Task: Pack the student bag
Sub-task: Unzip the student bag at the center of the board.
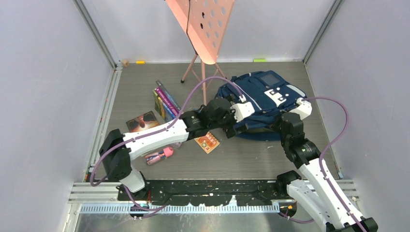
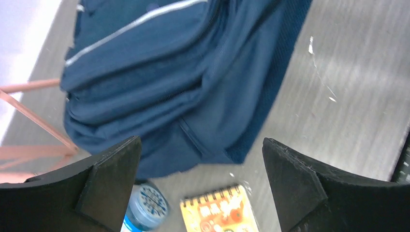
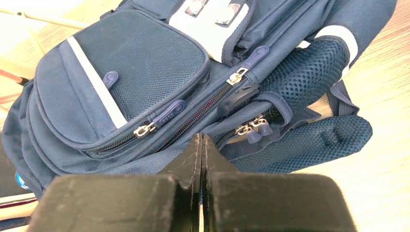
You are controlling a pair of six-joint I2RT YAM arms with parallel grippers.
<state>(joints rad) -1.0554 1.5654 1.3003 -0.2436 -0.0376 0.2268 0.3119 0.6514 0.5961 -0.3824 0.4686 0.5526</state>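
The navy student bag (image 1: 263,99) lies on the grey floor at the back right, with grey stripes and patches facing up. In the left wrist view the bag (image 2: 159,82) fills the upper part. My left gripper (image 1: 233,130) is open and empty at the bag's near left edge, its fingers (image 2: 116,169) spread above the floor. My right gripper (image 1: 279,122) is shut at the bag's near side. In the right wrist view its closed tips (image 3: 201,140) touch the bag (image 3: 130,82) just below the zippers (image 3: 145,129). Nothing shows between the jaws.
An orange spiral notebook (image 1: 208,141) (image 2: 220,212) and a blue-capped bottle (image 2: 144,208) lie just below the left gripper. Books (image 1: 164,101), a square booklet (image 1: 142,122) and pink items (image 1: 159,155) lie to the left. A pink music stand (image 1: 203,29) stands behind.
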